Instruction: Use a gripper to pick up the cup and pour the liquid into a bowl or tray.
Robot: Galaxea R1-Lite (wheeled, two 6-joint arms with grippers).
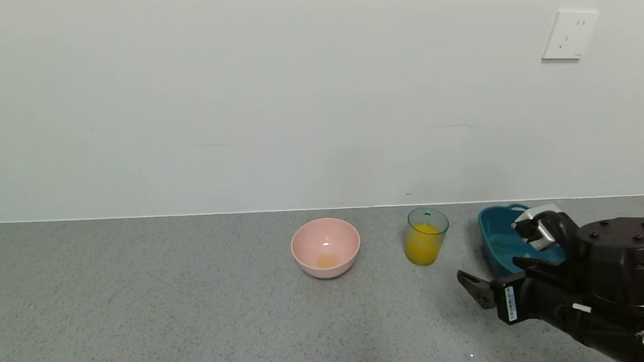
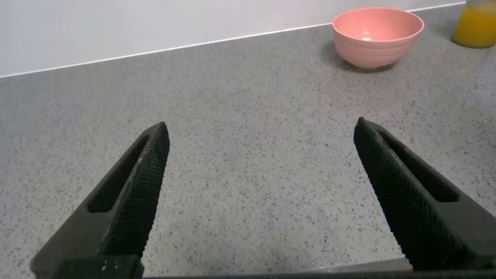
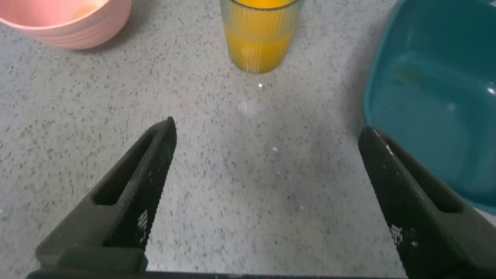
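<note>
The translucent blue-green cup point(image 1: 426, 232) stands upright on the grey counter, about two-thirds full of orange liquid point(image 1: 423, 248). The pale pink bowl point(image 1: 325, 248) sits to its left, apart from it, with a faint orange trace at its bottom. My right gripper point(image 1: 493, 252) is open and empty, well above the counter, to the right of the cup and nearer to me. In the right wrist view the cup point(image 3: 260, 35) stands ahead of the open right gripper point(image 3: 267, 132), beyond its fingertips. My left gripper point(image 2: 261, 126) is open and empty over bare counter, far from the bowl point(image 2: 378, 35).
A dark teal tray point(image 1: 498, 239) sits right of the cup, partly behind my right gripper, and shows beside one finger in the right wrist view point(image 3: 434, 93). A white wall runs along the counter's back edge. A wall socket point(image 1: 569, 34) is at the upper right.
</note>
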